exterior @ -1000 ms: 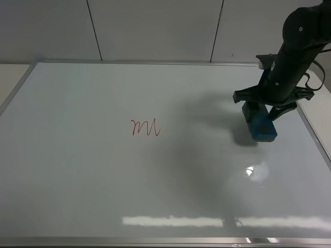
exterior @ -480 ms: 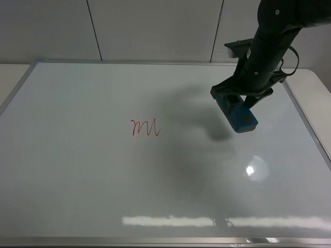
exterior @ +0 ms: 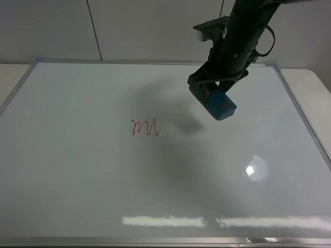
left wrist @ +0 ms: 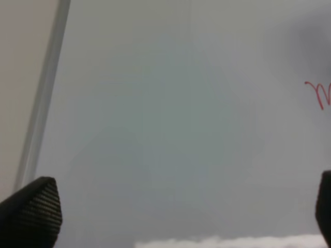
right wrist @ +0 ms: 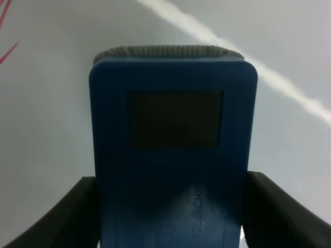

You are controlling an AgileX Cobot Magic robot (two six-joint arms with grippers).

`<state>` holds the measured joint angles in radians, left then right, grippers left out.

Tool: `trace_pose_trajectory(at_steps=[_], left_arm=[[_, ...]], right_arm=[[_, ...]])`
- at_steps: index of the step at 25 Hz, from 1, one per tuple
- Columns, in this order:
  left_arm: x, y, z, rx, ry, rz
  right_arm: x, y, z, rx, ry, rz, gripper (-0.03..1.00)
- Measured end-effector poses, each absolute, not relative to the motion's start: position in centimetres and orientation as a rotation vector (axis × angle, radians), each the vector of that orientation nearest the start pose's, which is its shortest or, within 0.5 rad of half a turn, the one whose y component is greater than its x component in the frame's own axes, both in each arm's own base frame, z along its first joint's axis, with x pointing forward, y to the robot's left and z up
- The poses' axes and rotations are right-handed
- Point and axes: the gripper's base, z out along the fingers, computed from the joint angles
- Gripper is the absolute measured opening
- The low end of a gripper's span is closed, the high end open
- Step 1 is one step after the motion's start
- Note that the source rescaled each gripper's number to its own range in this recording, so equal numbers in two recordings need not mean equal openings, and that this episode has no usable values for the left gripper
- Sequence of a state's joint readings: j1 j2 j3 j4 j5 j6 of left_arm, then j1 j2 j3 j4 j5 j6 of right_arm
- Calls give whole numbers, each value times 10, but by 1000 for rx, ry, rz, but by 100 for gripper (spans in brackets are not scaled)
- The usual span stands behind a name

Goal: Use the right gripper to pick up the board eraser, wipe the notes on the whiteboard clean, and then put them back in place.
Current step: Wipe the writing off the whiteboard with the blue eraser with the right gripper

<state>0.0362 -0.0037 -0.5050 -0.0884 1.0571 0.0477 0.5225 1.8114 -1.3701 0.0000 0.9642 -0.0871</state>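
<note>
Currently the right gripper (exterior: 209, 94) is pinching the board eraser (exterior: 221, 106) by its long sides, holding it over the whiteboard (exterior: 77, 175), apart from the notes (exterior: 145, 128).

Soft overhead light leaves glare and diffuse shadow on the whiteboard (exterior: 77, 181); wrist views are blurred.

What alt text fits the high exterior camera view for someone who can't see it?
The right gripper holds the blue board eraser over the whiteboard, up and to the right of the notes, a red scribble not yet wiped.
</note>
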Motion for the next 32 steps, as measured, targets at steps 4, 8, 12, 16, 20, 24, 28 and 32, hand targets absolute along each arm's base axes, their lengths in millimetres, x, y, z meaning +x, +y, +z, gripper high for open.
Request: trace_pose_trajectory(at_steps=[4, 8, 12, 16, 20, 24, 28, 32], left_arm=[[-6, -7, 279, 16, 2029, -53], [-6, -7, 279, 16, 2029, -53], [-6, -7, 279, 16, 2029, -53], [-6, -7, 279, 16, 2029, -53], [-6, -7, 279, 16, 2029, -53], [-6, -7, 279, 16, 2029, -53], [-6, -7, 279, 16, 2029, -53], [-6, -7, 279, 16, 2029, -53]], right_arm=[[324, 201, 228, -1011, 2780, 50, 3], [328, 224, 222, -1130, 2757, 42, 3], [331, 246, 216, -1200, 2723, 45, 3], [334, 264, 208, -1280, 2703, 41, 3], [336, 275, 198, -1353, 2702, 29, 3], [336, 280, 189, -1410, 2700, 21, 3], [335, 286, 180, -1428, 2695, 17, 3], [337, 293, 172, -1438, 2670, 21, 3]])
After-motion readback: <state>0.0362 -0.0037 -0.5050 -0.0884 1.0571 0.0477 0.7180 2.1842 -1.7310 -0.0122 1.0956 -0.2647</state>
